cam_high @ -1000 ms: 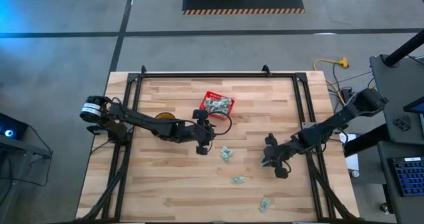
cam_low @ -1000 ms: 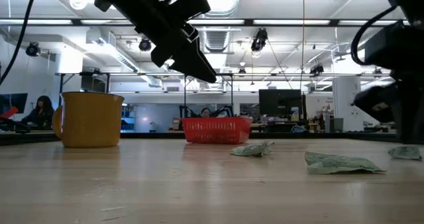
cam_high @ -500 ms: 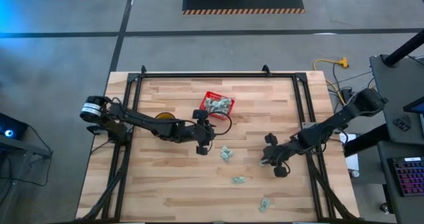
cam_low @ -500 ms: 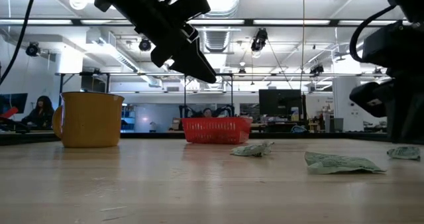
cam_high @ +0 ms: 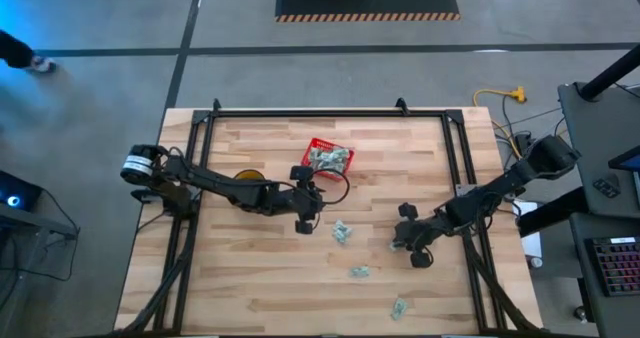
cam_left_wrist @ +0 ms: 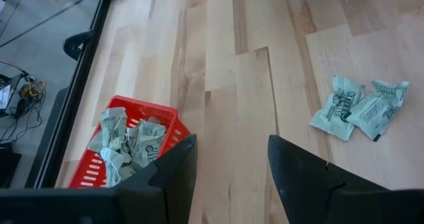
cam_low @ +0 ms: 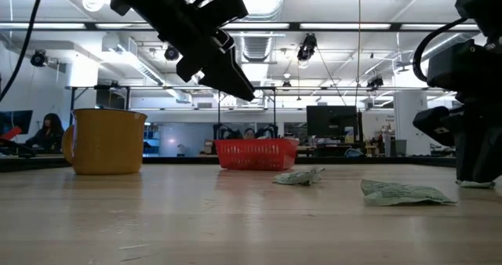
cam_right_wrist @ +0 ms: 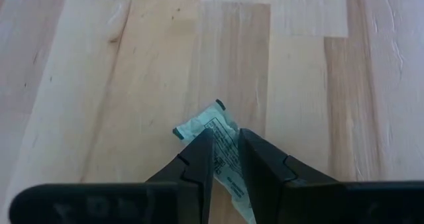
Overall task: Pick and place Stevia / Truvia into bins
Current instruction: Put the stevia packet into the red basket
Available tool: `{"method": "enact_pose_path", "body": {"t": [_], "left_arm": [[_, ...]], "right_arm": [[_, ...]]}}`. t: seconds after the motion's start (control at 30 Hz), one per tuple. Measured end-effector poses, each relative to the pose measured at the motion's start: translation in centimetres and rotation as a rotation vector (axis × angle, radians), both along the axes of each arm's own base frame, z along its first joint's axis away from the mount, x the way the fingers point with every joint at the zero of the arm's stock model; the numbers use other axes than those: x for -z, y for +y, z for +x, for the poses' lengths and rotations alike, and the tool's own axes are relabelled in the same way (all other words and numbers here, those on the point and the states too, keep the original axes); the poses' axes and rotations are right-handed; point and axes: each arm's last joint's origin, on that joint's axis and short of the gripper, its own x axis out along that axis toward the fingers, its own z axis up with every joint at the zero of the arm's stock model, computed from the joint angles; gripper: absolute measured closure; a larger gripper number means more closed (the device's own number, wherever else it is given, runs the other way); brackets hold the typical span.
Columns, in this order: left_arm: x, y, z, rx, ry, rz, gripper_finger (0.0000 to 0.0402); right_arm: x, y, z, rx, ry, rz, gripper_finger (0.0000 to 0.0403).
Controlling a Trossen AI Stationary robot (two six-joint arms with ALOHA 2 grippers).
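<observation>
Here a Stevia sachet [cam_right_wrist: 215, 134] lies on the table, not yet held, between the nearly closed fingers of the right gripper [cam_right_wrist: 225, 159], part of it showing ahead of the tips, so it could be dropped by too shallow a hold before the red basket [cam_high: 329, 156] is reached, while the left gripper [cam_left_wrist: 228, 161] is held spread.

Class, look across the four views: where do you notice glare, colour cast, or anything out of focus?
High view: blue glow over the floor at the left edge. Low view: bright ceiling lights glare; the right gripper is a dark silhouette against the bright room. Right wrist view: its fingers are soft, the sachet sharper.
</observation>
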Motion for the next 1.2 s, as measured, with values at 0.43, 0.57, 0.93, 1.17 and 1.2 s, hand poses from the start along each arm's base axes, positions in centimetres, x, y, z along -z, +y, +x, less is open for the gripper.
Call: {"method": "enact_pose_path", "body": {"t": [0.43, 0.57, 0.93, 1.17, 1.2], "left_arm": [[1.2, 0.1, -0.5, 0.001, 0.025, 0.003, 0.0233], [1.1, 0.1, -0.4, 0.002, 0.004, 0.001, 0.0233], [1.1, 0.1, -0.5, 0.003, 0.013, 0.004, 0.0233], [1.2, 0.1, -0.6, 0.003, 0.029, 0.007, 0.0233], [1.3, 0.1, -0.6, 0.003, 0.031, 0.007, 0.0233]], "right_arm": [[0.0, -0.2, -0.1, -0.031, -0.017, -0.079, 0.037], [-0.2, -0.2, 0.0, -0.077, -0.03, -0.115, 0.0391], [-3.3, 0.2, 2.6, -0.089, -0.225, -0.48, 0.0394], [-6.0, -2.0, 5.2, 0.127, -0.384, -0.817, 0.0394], [-6.4, -2.7, 5.6, 0.147, -0.402, -0.825, 0.0394]]}}
